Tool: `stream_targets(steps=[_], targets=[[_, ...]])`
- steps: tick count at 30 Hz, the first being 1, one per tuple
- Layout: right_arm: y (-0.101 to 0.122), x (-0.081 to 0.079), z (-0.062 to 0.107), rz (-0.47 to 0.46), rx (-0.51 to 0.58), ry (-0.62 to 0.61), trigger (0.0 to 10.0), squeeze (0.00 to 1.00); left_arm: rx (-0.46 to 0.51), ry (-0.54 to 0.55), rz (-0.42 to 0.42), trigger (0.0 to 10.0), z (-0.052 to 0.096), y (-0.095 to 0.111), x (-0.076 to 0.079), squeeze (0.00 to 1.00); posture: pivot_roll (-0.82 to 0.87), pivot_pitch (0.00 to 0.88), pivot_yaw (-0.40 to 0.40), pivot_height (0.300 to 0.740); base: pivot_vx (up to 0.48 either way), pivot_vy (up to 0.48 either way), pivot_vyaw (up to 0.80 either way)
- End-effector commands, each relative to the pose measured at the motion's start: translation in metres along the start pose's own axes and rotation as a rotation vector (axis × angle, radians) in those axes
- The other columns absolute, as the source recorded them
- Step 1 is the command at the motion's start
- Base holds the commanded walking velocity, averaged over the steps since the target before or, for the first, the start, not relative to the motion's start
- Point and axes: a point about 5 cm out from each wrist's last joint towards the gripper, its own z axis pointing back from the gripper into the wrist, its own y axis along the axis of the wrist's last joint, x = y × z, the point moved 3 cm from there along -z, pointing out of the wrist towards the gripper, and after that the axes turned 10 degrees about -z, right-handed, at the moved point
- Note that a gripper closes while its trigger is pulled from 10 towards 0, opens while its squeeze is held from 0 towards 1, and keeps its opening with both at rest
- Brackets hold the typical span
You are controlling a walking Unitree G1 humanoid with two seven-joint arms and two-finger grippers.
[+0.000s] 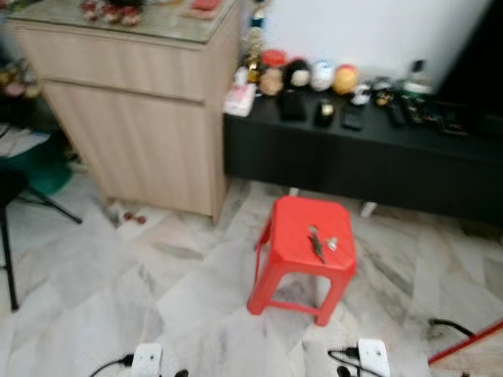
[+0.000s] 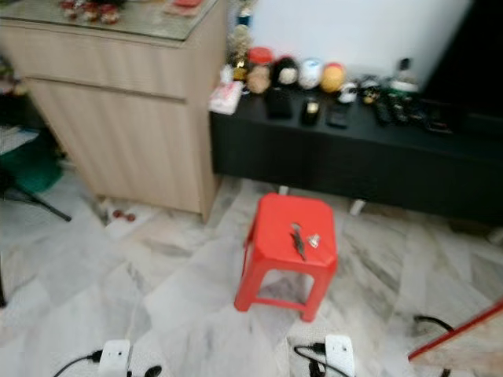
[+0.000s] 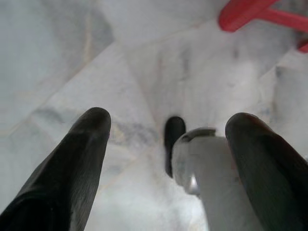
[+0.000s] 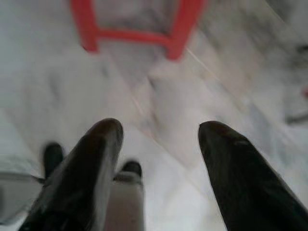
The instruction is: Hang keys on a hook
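Left eye view looks down across a pale grey marble tile floor (image 1: 94, 290) toward a small red plastic stool (image 1: 305, 255) standing alone near the middle of the room. A bunch of dark metal keys (image 1: 317, 243) lies on the stool's flat seat, a little toward its right edge and touching nothing else. Open floor surrounds the stool on the left, front and right, and a strip of floor separates its back edge from a long, low black cabinet (image 1: 369, 161) against the white wall. Small round ornaments and dark gadgets line that cabinet's top, blurred. A tall light wood cabinet (image 1: 137, 118) stands at the black cabinet's left end, its front corner reaching nearer the stool. A black chair leg crosses the floor at far left, and a red rod slants in at the lower right corner. The left gripper (image 3: 168, 122) hangs over bare floor beside a stool leg, its two black fingers spread wide and holding nothing. The right gripper (image 4: 161, 132) hangs likewise in front of the stool's legs, fingers wide apart and empty.
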Motion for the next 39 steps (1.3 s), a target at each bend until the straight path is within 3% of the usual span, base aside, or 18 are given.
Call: stream_targets(steps=[1, 13, 20, 25, 39], targets=[[-0.006, 0.011, 0.002, -0.022, -0.013, -0.029, 10.0, 0.00, -0.007, -0.014, 0.006, 10.0, 0.000, -0.001, 0.006, 0.00, 0.11, 0.060, -0.079, 0.740, 0.285, 0.000, 0.00], [-0.001, 0.006, 0.001, -0.058, 0.010, -0.013, 10.0, 0.00, -0.007, -0.019, 0.003, 10.0, 0.000, -0.002, 0.006, 0.00, 0.11, 0.045, -0.077, 0.740, 0.287, 0.000, 0.00], [0.007, 0.013, 0.000, -0.117, 0.026, -0.074, 10.0, 0.00, -0.004, -0.016, 0.004, 10.0, 0.000, -0.001, 0.006, 0.00, 0.11, 0.056, -0.079, 0.740, 0.287, 0.000, 0.00], [0.012, 0.016, 0.000, -0.127, 0.052, -0.087, 10.0, 0.00, -0.003, -0.016, 0.004, 10.0, 0.000, -0.001, 0.006, 0.00, 0.11, 0.060, -0.079, 0.740, 0.000, 0.000, -0.66], [0.025, 0.006, -0.002, -0.102, 0.097, -0.051, 10.0, 0.00, 0.004, -0.015, 0.005, 10.0, -0.001, 0.001, 0.007, 0.00, 0.11, 0.070, -0.083, 0.740, 0.000, 0.000, 0.00]])
